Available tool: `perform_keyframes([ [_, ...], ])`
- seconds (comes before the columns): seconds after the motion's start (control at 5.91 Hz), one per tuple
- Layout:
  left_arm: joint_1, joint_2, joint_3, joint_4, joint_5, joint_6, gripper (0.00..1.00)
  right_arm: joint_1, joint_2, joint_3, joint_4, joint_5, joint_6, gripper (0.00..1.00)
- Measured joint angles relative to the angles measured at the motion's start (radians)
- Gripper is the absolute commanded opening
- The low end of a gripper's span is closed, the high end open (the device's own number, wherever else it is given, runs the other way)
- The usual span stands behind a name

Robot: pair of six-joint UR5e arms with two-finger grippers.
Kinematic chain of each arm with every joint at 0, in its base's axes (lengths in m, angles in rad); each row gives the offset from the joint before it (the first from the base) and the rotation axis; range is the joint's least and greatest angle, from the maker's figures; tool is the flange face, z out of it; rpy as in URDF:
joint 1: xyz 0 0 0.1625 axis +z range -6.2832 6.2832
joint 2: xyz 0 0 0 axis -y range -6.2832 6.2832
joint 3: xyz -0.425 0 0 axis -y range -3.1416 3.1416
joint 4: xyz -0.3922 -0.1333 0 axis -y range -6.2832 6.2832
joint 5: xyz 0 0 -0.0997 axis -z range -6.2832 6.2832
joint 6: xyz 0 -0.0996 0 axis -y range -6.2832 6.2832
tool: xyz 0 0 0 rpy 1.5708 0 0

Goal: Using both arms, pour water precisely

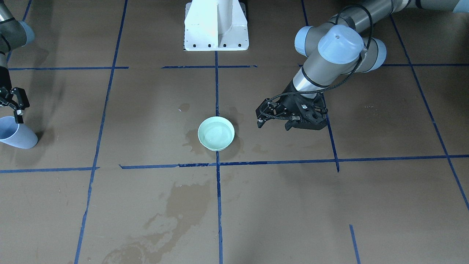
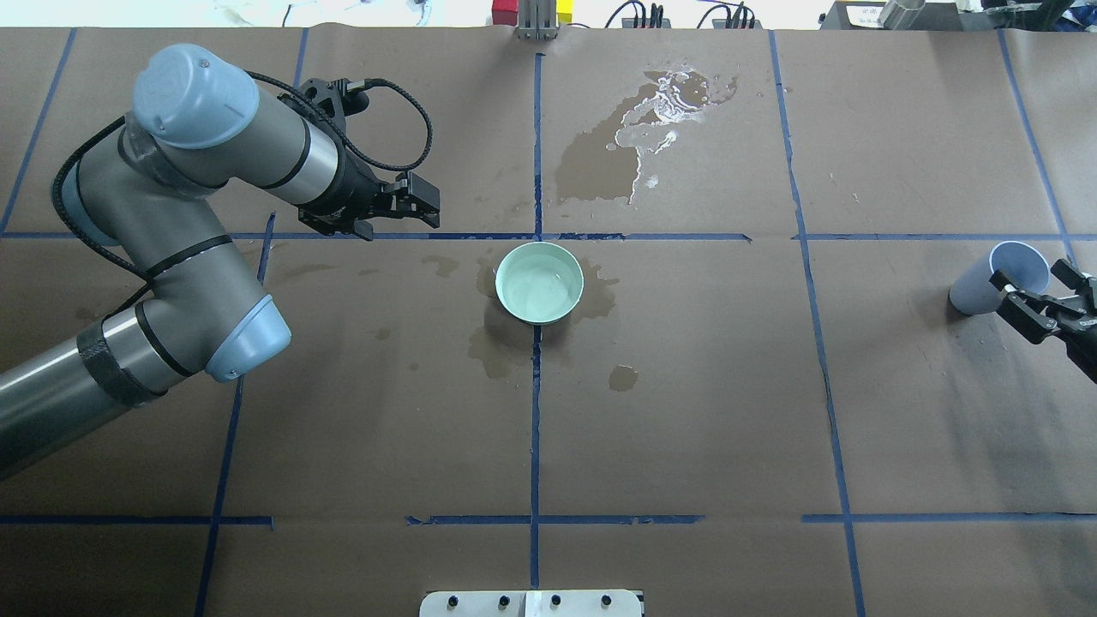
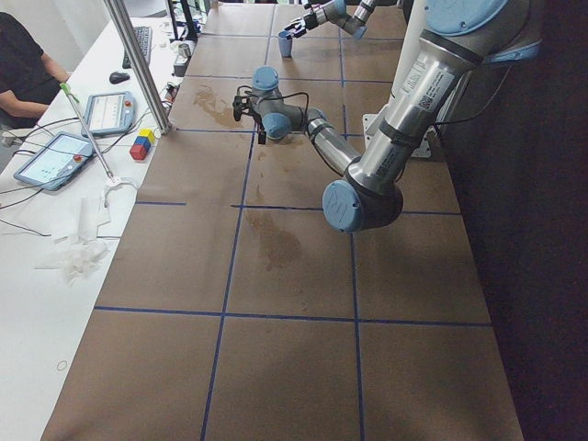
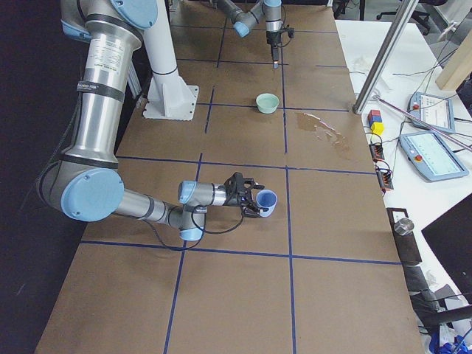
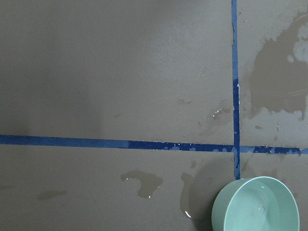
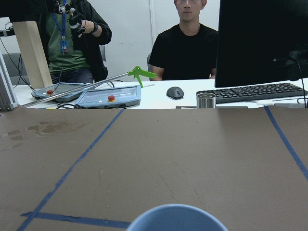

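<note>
The clear water (image 1: 217, 132) lies shallow in a small round mint-green bowl (image 1: 216, 148) at the middle of the brown paper-covered tabletop (image 1: 366, 205), where two blue tape lines cross. Dark wet patches ring the bowl, and a larger glistening puddle (image 2: 638, 128) spreads on the side away from the robot. The left arm's fingers (image 2: 424, 193) hang near the bowl, apart and holding nothing. Well away, the right arm's fingers (image 2: 1016, 296) stand spread at the rim of a pale blue plastic cup (image 2: 977, 291); I cannot tell whether they press it.
</note>
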Motion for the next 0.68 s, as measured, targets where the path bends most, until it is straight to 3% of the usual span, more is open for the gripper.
perform_keyframes([
  [0.34, 0.0, 0.0, -0.002, 0.0, 0.0, 0.001, 1.0, 0.013, -0.022, 0.076, -0.03, 0.043, -0.001, 1.0],
  [0.68, 0.004, -0.004, 0.002, 0.002, 0.0, 0.0, 1.0, 0.097, -0.028, 0.17, -0.147, 0.149, -0.001, 1.0],
])
